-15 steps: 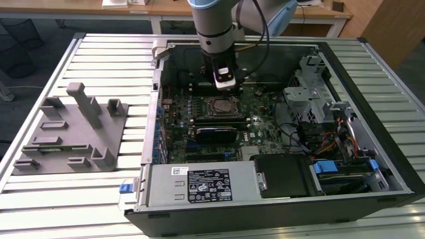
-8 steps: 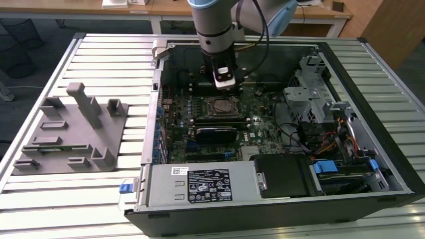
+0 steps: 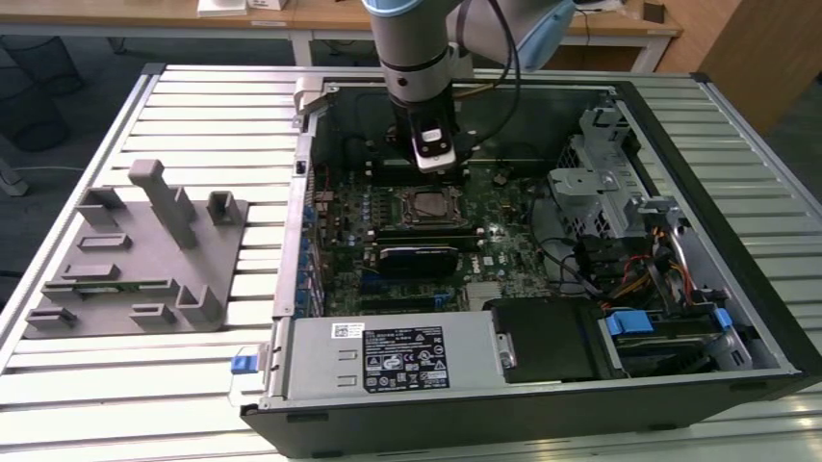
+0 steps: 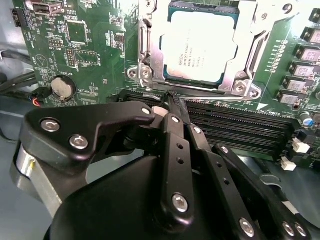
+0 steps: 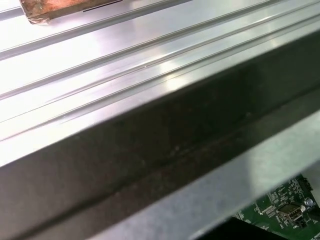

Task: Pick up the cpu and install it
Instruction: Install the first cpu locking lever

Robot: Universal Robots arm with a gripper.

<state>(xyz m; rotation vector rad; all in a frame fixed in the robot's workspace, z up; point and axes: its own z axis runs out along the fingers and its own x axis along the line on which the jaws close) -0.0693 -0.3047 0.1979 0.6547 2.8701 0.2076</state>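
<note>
– Inside the open computer case (image 3: pixel 540 419), what is crowding around the socket?

– Plenty. The green motherboard (image 4: pixel 75 50) is lying flat on the case floor. Long black memory slots (image 4: pixel 240 125) are running just beside the socket frame (image 4: pixel 150 55), and a round coin battery (image 4: pixel 63 88) is sitting off to one side. A metal drive cage (image 3: pixel 598 183) and a tangle of cables (image 3: pixel 610 274) are filling the exterior view's right side of the case, and a boxy power supply (image 3: pixel 385 361) is taking up the near end. Outside the case, a grey slotted holder block (image 3: pixel 129 260) is resting on the ribbed aluminium table (image 3: pixel 192 106).

– And the end effector?

– The arm (image 3: pixel 418 58) is reaching down into the case. In the second wrist view the end effector (image 4: pixel 174 97) is showing its black fingers pressed together and gripping nothing. Its tips are hanging over the memory slots, close to the socket.

– Where is the cpu?

– The cpu (image 4: pixel 200 47) is sitting in the socket, inside the frame and apart from the fingers. It is square, thin and flat, and its pale silvery top is catching the light. The frame around it is looking like bare stamped metal, with screws at the corners.
</note>
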